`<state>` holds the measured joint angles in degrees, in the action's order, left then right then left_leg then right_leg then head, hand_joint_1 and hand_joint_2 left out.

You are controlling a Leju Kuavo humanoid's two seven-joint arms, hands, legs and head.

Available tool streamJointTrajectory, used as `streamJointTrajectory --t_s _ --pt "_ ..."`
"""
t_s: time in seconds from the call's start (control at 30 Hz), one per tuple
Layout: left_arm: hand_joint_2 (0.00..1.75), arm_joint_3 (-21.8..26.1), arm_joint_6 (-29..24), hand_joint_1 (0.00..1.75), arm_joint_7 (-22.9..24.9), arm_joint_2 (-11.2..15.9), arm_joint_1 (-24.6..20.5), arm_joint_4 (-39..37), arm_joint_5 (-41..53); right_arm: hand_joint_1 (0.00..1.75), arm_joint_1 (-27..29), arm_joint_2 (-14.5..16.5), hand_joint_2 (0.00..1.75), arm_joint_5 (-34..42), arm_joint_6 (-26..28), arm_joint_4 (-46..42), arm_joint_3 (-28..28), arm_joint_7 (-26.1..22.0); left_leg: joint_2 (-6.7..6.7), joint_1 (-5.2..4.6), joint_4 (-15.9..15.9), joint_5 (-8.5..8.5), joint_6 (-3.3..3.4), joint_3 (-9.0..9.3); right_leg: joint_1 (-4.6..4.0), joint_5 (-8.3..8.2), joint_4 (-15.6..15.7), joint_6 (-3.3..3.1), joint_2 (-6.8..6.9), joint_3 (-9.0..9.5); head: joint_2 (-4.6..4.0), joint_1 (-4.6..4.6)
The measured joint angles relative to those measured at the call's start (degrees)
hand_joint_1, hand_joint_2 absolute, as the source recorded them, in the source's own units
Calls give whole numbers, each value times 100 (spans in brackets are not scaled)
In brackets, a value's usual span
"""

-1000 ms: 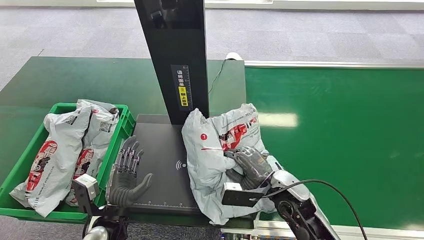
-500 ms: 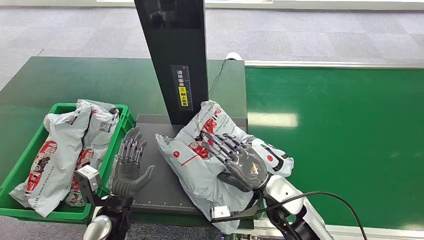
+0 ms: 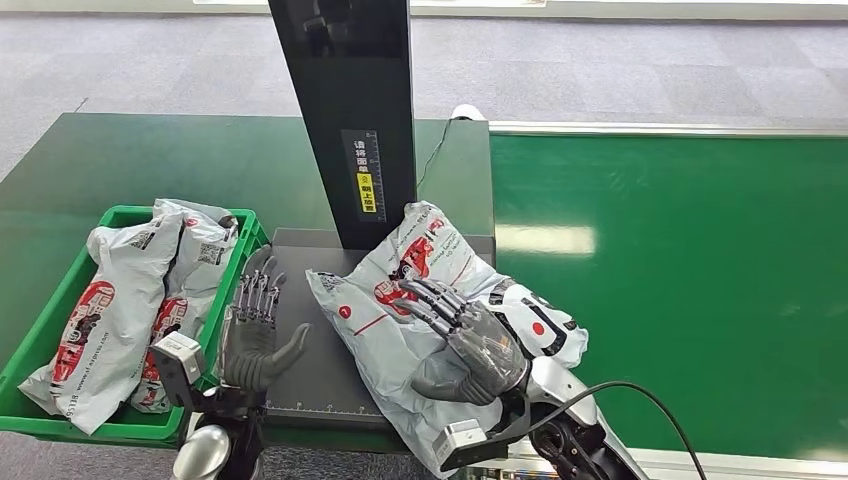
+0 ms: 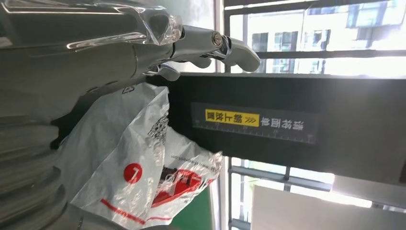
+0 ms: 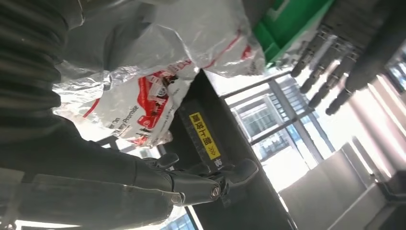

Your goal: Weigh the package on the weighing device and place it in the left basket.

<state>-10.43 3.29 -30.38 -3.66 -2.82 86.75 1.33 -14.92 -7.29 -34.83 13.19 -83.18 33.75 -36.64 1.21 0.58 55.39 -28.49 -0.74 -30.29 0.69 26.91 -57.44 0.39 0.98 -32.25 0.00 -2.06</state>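
**Package flat on the scale, both hands open**

From the head view I saw the package (image 3: pixel 420 300) lying flat on the black weighing device (image 3: pixel 315 330), spilling over the plate's right edge and reaching the foot of the device's upright black column (image 3: pixel 350 110). My right hand (image 3: pixel 465 340) was above the package's near half, fingers spread and holding nothing; I could not tell whether it touched the bag. My left hand (image 3: pixel 255 335) stood over the plate's left part, fingers apart and upright, just beside the package's left corner and clear of it. The green basket (image 3: pixel 40 330) sat on the worktop (image 3: pixel 150 160) left of the device with other grey bags (image 3: pixel 120 290) inside.

In the left wrist view, the left hand's fingers (image 4: pixel 210 43) stretched out empty, with the package (image 4: pixel 139 167) past them against the column (image 4: pixel 297 124).

In the right wrist view, the right hand's fingers (image 5: pixel 201 184) lay extended near the package (image 5: pixel 143 100), closed on nothing.
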Motion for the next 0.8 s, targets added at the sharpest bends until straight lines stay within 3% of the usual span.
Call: streamJointTrajectory --t_s 0.1,0.2,0.4,0.63,0.8 --pt "175 -117 -168 0 -145 63 -3 64 345 0 30 55 175 312 384 -170 -133 -132 0 0 0 0 0 0 0 0 0 0 0 0 0 -1" --pt "175 -367 -424 0 -210 143 -15 133 1313 0 32 146 175 582 1068 -346 -352 -165 -2 0 1 0 0 1 1 0 0 0 0 -1 0 -1" --pt "175 -1220 -696 0 177 274 -196 37 3335 0 32 210 175 1940 2384 -756 -616 -308 2 -1 1 0 0 1 3 0 0 0 0 -1 0 0" --pt "175 -2306 -196 0 1008 428 -733 -832 4531 0 22 246 175 2007 2626 -908 -635 -328 3 0 1 1 0 3 1 -1 0 -1 0 0 0 -1" --pt "175 -2632 -612 0 1593 405 -1046 -1524 5141 0 29 311 175 1862 2625 -907 -684 -330 2 0 1 1 0 3 0 -1 0 -1 0 0 0 -1"
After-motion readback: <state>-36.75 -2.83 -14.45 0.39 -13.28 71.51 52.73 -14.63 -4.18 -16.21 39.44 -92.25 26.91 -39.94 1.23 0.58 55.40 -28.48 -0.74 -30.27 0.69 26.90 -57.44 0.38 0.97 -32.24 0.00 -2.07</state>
